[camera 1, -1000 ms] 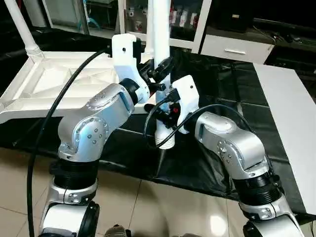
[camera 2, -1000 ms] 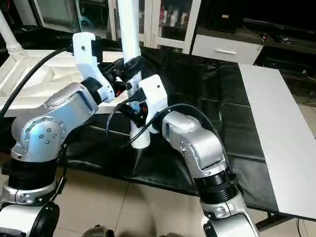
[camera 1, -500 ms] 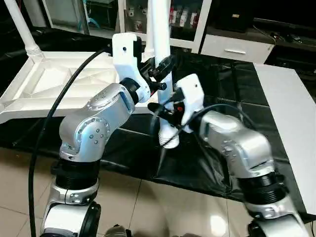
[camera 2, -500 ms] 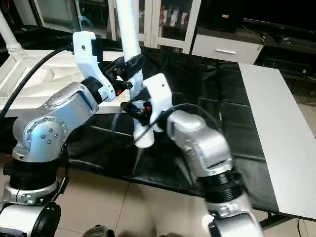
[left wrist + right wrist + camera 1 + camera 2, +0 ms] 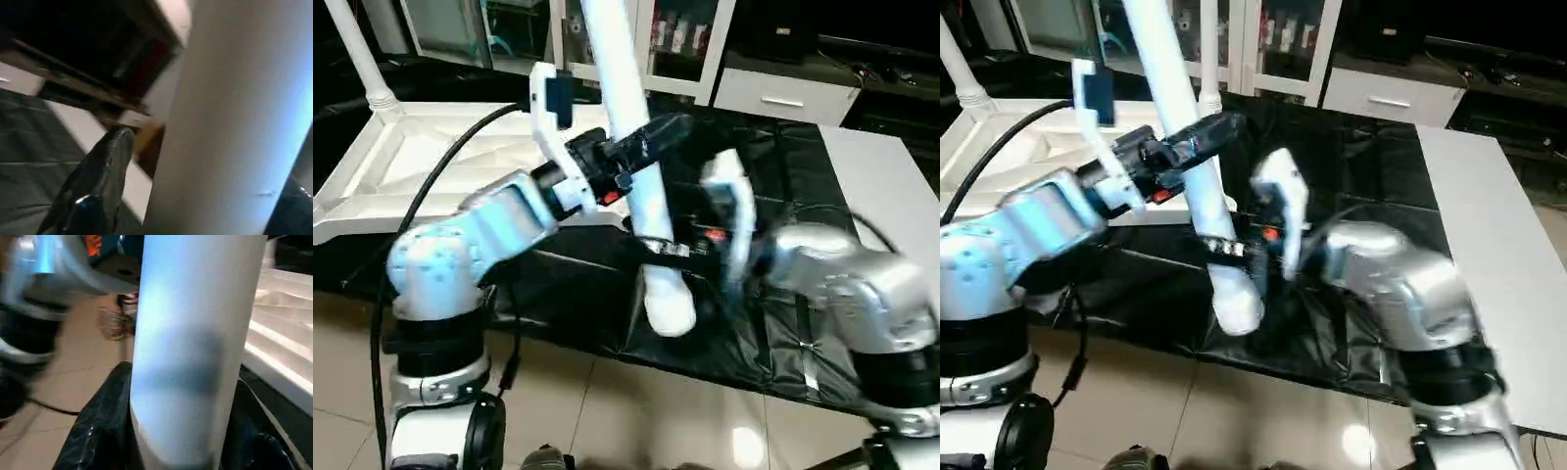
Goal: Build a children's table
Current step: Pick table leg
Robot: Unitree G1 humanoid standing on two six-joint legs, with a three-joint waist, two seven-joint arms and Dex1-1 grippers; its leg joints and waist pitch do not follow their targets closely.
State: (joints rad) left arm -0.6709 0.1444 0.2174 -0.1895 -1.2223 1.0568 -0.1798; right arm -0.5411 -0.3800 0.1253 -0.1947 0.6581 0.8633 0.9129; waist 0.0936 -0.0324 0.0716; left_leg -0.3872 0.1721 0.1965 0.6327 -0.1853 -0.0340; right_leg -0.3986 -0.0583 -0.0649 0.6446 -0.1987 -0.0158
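Evidently the loose white leg [image 5: 636,166] hangs tilted in the air over the black-covered work surface [image 5: 764,176], pinched by both grippers: the left gripper [image 5: 641,142] clamps it mid-length, the right gripper [image 5: 675,250] nearer its thick lower end. It looks light, stiff and smooth (likely slippery), so two well-spaced holds suit it. Beside it, the tabletop [image 5: 431,162] lies ribbed side up.

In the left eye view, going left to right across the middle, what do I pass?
Upside-down tabletop → left gripper → tilted table leg → right gripper → grey board at the right edge.
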